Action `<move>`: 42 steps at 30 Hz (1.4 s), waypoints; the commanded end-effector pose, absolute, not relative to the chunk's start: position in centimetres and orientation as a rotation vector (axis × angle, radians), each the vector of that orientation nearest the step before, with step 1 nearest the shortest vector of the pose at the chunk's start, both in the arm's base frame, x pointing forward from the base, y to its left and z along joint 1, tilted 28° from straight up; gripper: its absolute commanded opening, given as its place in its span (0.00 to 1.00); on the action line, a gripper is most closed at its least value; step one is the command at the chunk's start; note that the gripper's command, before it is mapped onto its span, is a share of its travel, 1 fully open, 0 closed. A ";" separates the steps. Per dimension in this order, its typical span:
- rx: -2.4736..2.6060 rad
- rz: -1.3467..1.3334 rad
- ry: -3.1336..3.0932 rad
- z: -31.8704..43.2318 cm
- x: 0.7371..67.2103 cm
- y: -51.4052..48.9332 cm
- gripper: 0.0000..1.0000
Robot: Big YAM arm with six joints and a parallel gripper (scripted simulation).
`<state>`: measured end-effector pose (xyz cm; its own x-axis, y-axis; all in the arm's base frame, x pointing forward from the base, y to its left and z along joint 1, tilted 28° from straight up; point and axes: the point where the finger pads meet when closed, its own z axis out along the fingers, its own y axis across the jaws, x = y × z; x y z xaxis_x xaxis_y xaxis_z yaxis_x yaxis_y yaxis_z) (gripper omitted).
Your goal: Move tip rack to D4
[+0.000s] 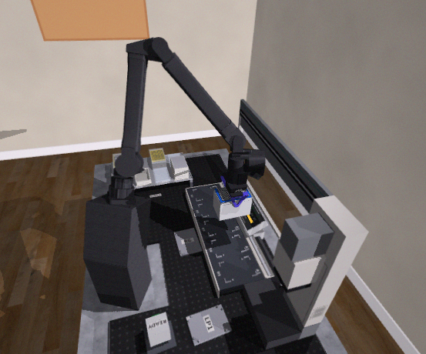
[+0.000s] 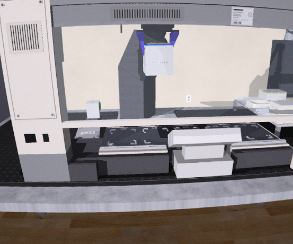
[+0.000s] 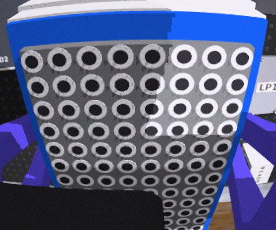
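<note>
My gripper (image 1: pixel 234 197) is shut on a tip rack (image 1: pixel 231 205) with a blue plate and white body, and holds it high above the deck (image 1: pixel 223 235). The rack has no cover on it. In the wrist view the rack (image 3: pixel 137 128) fills the frame, its top a grey field full of pale rings, with the purple fingers at both sides. In the exterior view the rack (image 2: pixel 158 59) hangs upright under the gripper (image 2: pixel 157 40), a faint label on the short face toward that camera.
The shelf (image 1: pixel 158 169) at the back holds a rack with a yellow top (image 1: pixel 157 155) and pale flat items (image 1: pixel 178 165); they also show at the right in the exterior view (image 2: pixel 272 100). The gantry column (image 1: pixel 308 254), the READY pad (image 1: pixel 158 327) and the LP1 pad (image 1: pixel 208 324) stand in front.
</note>
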<state>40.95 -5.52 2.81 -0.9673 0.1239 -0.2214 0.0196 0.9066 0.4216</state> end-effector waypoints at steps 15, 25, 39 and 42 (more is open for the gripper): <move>0.101 0.600 2.797 4.1 42.2 -6.1 0.00; 0.101 0.600 2.797 4.1 42.3 -6.1 0.00; 0.097 0.607 2.804 2.2 43.0 -4.9 0.00; 0.104 0.616 2.822 1.1 42.2 -4.4 0.00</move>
